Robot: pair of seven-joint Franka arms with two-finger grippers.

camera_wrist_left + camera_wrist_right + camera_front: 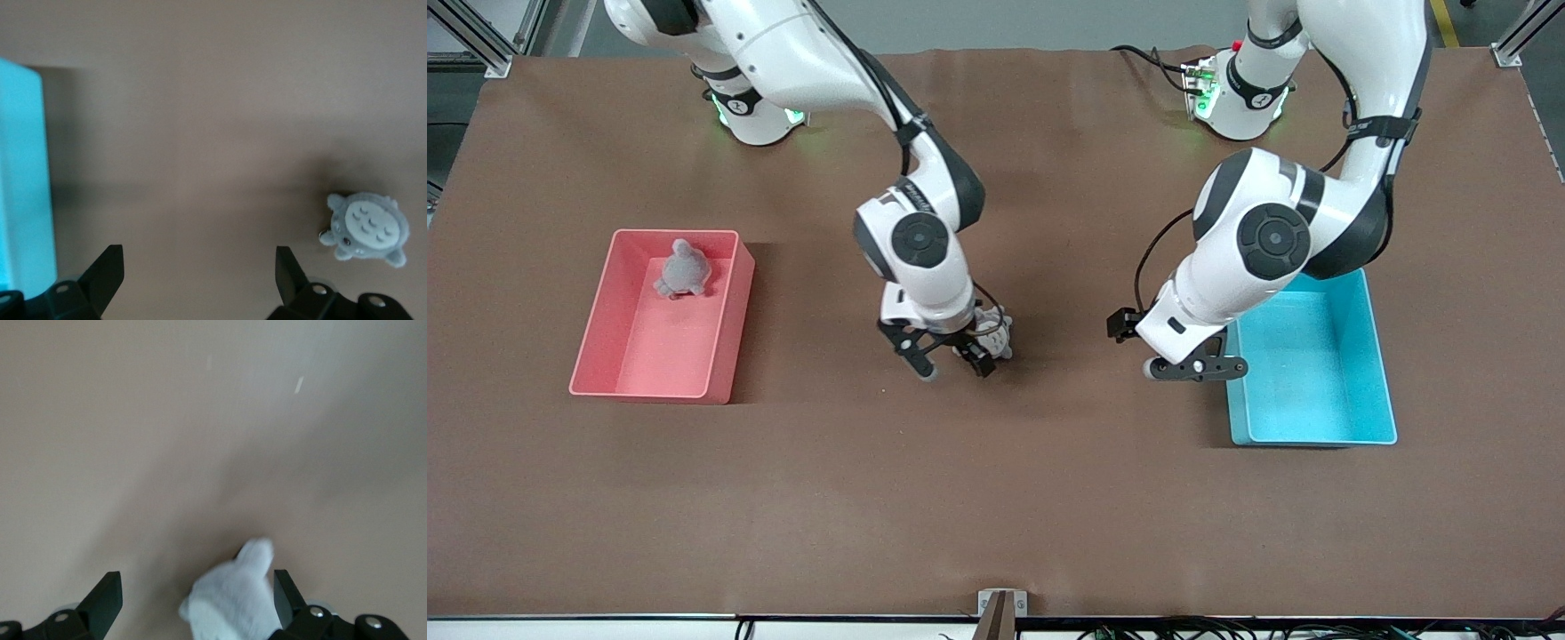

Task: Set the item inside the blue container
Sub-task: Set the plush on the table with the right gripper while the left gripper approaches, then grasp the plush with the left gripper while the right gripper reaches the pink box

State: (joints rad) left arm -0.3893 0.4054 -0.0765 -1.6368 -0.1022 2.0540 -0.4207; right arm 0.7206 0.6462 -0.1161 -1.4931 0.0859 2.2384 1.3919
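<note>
- Blue container (1369,356): light blue open-top bin on the brown table (996,498), at the left arm's end. It sits just beside the left hand, its bare floor showing nothing inside. One wall (23,180) appears at the edge of the left wrist view.
- Small grey-and-white plush toy (989,336): lies on the table directly under the right hand, near the middle of the table and well apart from the blue container. The left wrist view shows it belly-up on the cloth (365,228); the right wrist view shows it blurred between that hand's fingers (230,600).
- Right hand (953,363): low over the plush toy, fingers spread apart, one finger (285,593) close beside the toy; nothing clamped.
- Left hand (1196,366): moves over the table near the blue container's wall, fingers (107,273) wide apart, holding nothing.
- Pink bin (720,338): on the table toward the right arm's end, well apart from the right hand.
- Grey plush figure (683,270): lies inside the pink bin, in the end farther from the front camera.
</note>
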